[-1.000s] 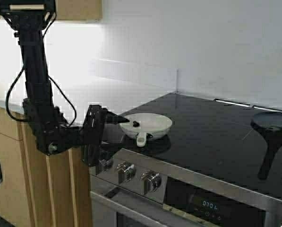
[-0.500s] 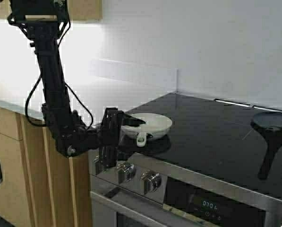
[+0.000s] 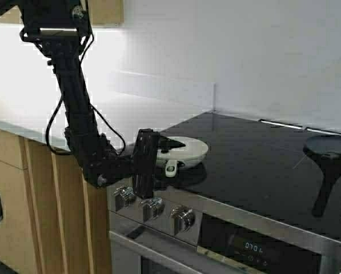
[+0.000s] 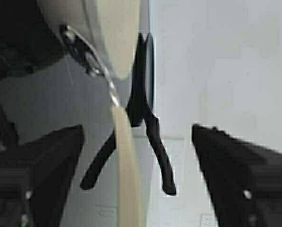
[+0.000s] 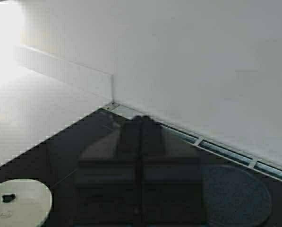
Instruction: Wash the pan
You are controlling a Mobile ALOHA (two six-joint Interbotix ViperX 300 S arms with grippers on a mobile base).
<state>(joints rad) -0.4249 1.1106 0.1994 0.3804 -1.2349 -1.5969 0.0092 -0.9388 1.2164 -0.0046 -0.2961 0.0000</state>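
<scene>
Near the front left corner of the black cooktop (image 3: 256, 165), the cream pan (image 3: 184, 149) sits with its short handle (image 3: 171, 167) pointing toward the front edge. My left tool (image 3: 170, 153) is spread wide around that handle. My right tool (image 5: 141, 137) is pressed closed above the cooktop.

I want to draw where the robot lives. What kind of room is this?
Most likely a home kitchen. There is a black glass cooktop with oven knobs below it, a white pan sitting on it, and a pale countertop over wooden cabinets.
</scene>
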